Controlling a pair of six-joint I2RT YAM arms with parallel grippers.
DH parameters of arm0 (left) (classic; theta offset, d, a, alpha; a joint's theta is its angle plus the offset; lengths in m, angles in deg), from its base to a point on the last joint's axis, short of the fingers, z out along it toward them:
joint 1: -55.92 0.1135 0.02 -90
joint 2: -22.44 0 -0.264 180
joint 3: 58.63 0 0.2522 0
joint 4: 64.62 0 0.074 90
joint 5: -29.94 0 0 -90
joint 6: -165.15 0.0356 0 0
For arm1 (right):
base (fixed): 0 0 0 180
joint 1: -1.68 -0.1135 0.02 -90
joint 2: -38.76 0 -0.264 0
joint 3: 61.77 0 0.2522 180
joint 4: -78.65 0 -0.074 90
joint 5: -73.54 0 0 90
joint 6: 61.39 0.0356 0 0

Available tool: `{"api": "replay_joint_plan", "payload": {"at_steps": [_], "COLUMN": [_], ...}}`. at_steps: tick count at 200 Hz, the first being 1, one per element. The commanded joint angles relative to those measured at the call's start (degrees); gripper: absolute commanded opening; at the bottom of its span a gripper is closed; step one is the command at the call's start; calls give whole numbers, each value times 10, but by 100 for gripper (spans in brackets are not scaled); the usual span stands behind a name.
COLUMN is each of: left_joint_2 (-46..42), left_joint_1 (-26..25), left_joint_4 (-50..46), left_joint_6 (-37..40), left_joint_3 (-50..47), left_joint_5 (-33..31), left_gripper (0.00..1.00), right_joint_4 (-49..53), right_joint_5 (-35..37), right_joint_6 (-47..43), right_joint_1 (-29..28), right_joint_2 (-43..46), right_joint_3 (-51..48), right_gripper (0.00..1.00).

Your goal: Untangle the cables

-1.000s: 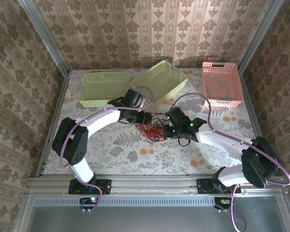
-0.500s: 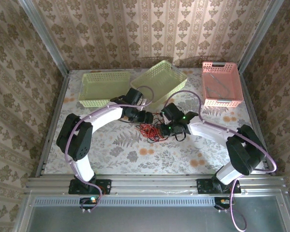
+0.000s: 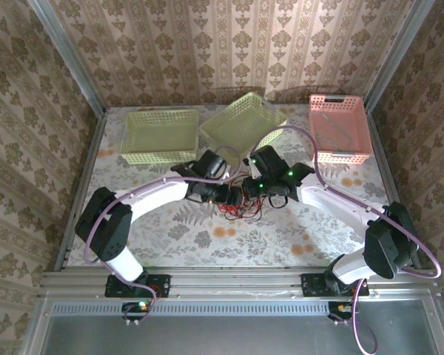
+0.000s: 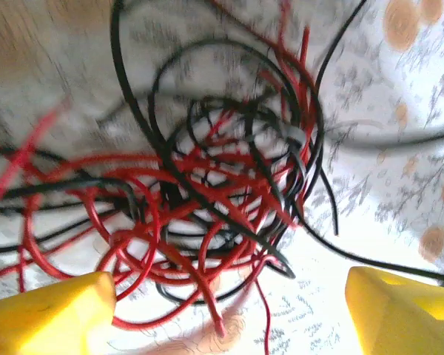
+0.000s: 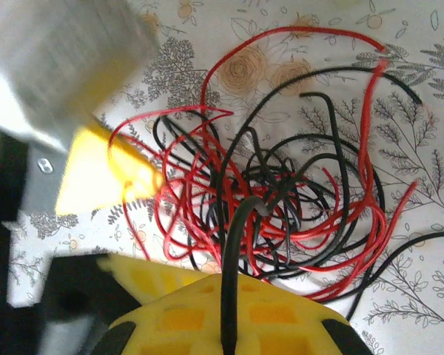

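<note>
No writing, label, brand or number can be read at this moment. Only a printed flower pattern is seen on the tablecloth point(image 3: 207, 238), and no characters are carried by it.

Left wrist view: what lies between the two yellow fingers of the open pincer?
In the left wrist view, the lowest red loops of the cables reach into the gap between the fingers of the left pincer, over the floral tablecloth.

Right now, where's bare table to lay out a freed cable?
The near strip of table between the cables and the arm bases, and the patch in front of the left lime basket. The centre is crowded.
</note>
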Motion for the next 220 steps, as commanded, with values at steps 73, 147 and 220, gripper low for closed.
{"api": "replay_joint_plan", "payload": {"at_steps": [73,147,220], "left_joint_2": [17,-38,-60], "left_joint_1": [16,48,55], "left_joint_4": [99,73,64], "left_joint_6": [-68,-57,-64], "left_joint_3": [-128,-160,-172], "left_joint_5": [-92,-118,-118], "left_gripper": [5,0,0], "right_joint_4": [96,145,124], "right_joint_5": [60,133,124], "right_joint_6": [-38,-93,-104], "right_joint_1": [2,19,66], "right_joint_2": [93,128,100], "right_joint_3": [143,312,498], "right_gripper": [0,0,0]}}
